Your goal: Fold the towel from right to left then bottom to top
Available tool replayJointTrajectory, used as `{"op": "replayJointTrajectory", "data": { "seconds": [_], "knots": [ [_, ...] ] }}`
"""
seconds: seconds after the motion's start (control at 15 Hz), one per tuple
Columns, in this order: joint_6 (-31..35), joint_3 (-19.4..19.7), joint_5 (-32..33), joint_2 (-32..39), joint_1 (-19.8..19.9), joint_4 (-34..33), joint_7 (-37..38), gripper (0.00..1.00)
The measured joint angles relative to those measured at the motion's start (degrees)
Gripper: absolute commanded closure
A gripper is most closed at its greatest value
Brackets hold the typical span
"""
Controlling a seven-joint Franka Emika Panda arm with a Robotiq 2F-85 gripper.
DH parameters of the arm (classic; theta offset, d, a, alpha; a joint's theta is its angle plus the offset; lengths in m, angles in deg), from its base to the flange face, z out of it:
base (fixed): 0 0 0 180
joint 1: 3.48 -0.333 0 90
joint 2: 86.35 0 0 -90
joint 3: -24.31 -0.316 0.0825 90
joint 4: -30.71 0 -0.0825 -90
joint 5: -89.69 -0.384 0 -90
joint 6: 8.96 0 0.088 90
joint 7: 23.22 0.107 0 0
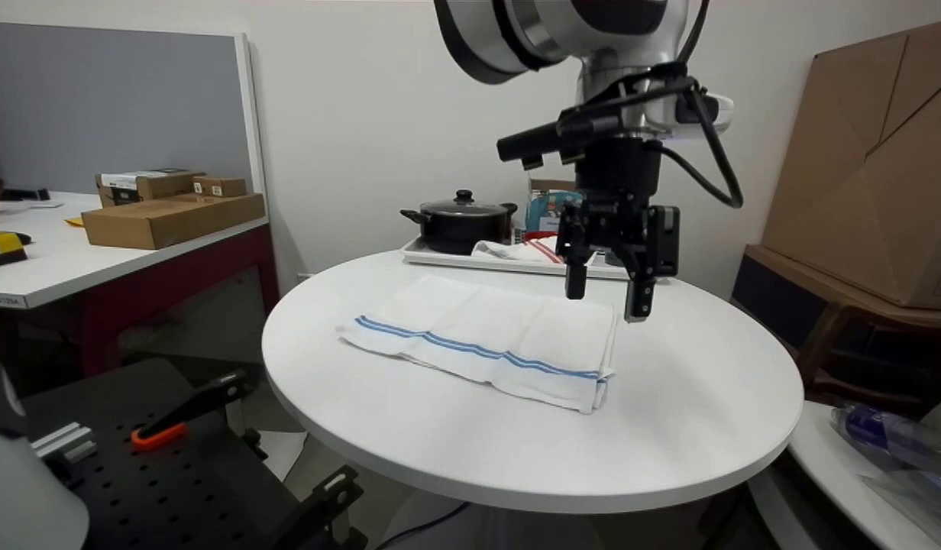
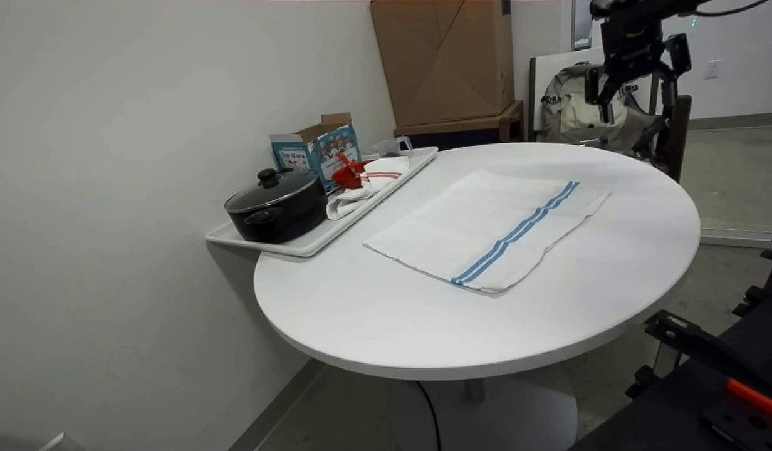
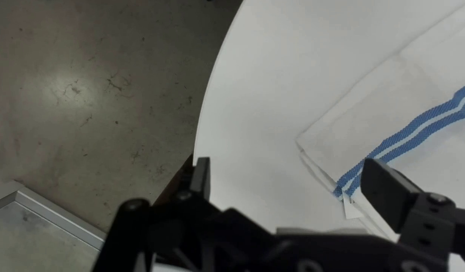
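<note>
- The towel (image 1: 486, 328), white with two blue stripes running close to one edge, lies flat as a folded rectangle on the round white table (image 1: 684, 443); it is a little rippled, and layered edges show along one end.
- The Robotiq gripper (image 1: 607, 292) hangs above the table, fingertips pointing down and spread wide apart, with nothing in its hold; it is clear of the towel.
- In the wrist view one finger (image 3: 385, 192) hides part of the towel near its striped corner, while the other finger (image 3: 200, 177) shows against the table's edge; a small white tag (image 3: 351, 209) sticks out beside the stripes.
- A long white tray (image 2: 317, 246) rests on the table along the wall side, one end jutting past the rim.
- On the tray stand a black pot (image 2: 279, 210) with a glass lid and a blue printed box (image 2: 339, 150) with raised flaps; a red-striped white cloth (image 2: 348, 205) lies bunched next to the pot, right beside a red item (image 2: 349, 178) whose kind is hard to tell.
- A large cardboard box (image 2: 445, 69) stands beyond the table in both exterior views, and a backpack (image 2: 586, 119) shows behind the gripper in an exterior view.
- A black clamp (image 1: 198, 403) with an orange part lies on a perforated black board (image 1: 165, 496) near the table.
</note>
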Motion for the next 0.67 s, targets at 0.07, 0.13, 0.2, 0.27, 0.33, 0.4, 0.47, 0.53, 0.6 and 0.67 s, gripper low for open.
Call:
{"op": "replayJointTrajectory", "data": {
  "seconds": [0.07,0.13,0.2,0.27,0.33,0.4,0.47,0.53,0.6,0.67],
  "knots": [
    [1.3,0.2,-0.3,2.5,-0.3,-1.3,0.4,0.0],
    [2.5,0.4,-0.7,4.6,-0.6,-2.4,0.4,0.0],
    [3.6,0.6,-1.5,6.3,-0.8,-3.3,0.4,0.0],
    [4.8,0.8,-2.6,7.6,-1.0,-3.8,0.4,0.0],
    [6.2,0.9,-3.8,8.5,-1.1,-4.0,0.4,0.0],
    [7.8,1.0,-5.2,9.3,-1.1,-4.0,0.4,0.0],
    [9.4,1.0,-6.7,9.9,-1.2,-3.9,0.3,0.0],
    [10.9,1.0,-8.1,10.3,-1.1,-3.8,0.3,0.0],
    [12.2,1.1,-9.5,10.7,-1.1,-3.7,0.2,0.0],
    [13.4,1.1,-10.9,11.1,-1.1,-3.6,0.1,0.0]
  ]
}}
